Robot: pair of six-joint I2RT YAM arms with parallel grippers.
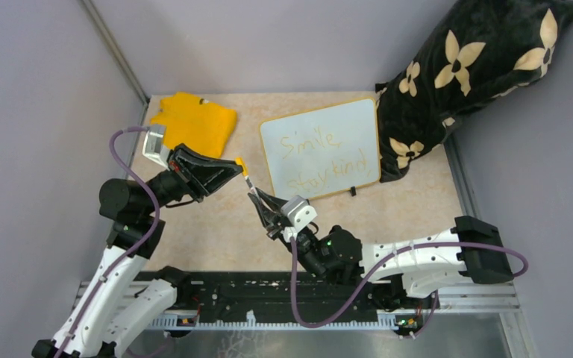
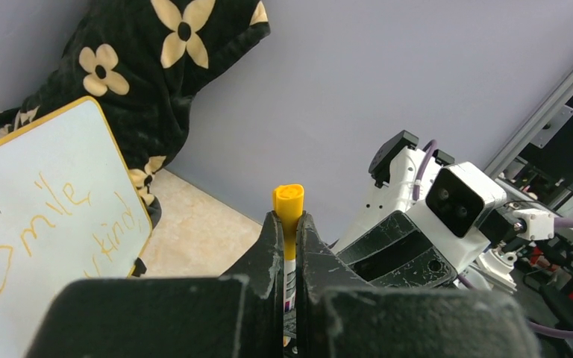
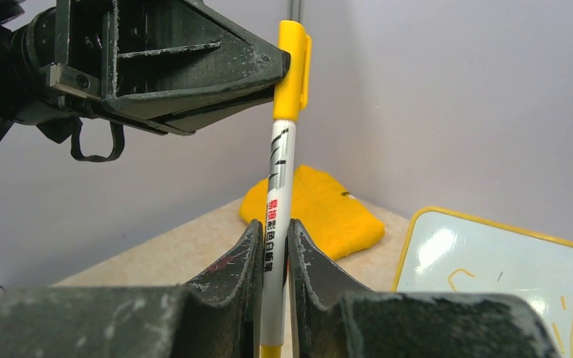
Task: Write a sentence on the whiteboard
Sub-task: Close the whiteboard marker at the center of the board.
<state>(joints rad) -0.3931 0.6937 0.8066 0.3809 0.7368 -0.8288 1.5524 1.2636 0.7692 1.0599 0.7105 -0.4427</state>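
Judging from how things lie, the writing itself looks finished, and what is left seems to be only dealing with the pen and letting it go.

Nearest the arm bases, above the middle of the desk [image 1: 216,224], the right gripper [image 1: 257,200] is clamped on the white barrel of a yellow marker [image 3: 277,186]. Its wrist view shows both fingers pressed against the printed barrel with no gap to spare. The marker runs up and away from it toward the left.

At the marker's other end, the left gripper [image 1: 235,168] is pinched tight on the yellow cap [image 2: 289,205], whose top pokes out just past the fingertips. So the two grippers hold the one pen between them, one at each end. The cap appears to sit on the barrel, though I cannot tell whether it is pushed fully home. I take this as the capping step.

Farther back and to the right, the whiteboard [image 1: 358,127] stands tilted on its black clip feet, leaning toward the black flowered pillow [image 1: 462,82] in the far right corner. The sentence [image 1: 310,142] is on it in thin yellow-orange strokes, "Smile" above "Stay kind", faint but readable.

At the far left a yellow cloth [image 1: 194,123] lies crumpled, apart from the board.
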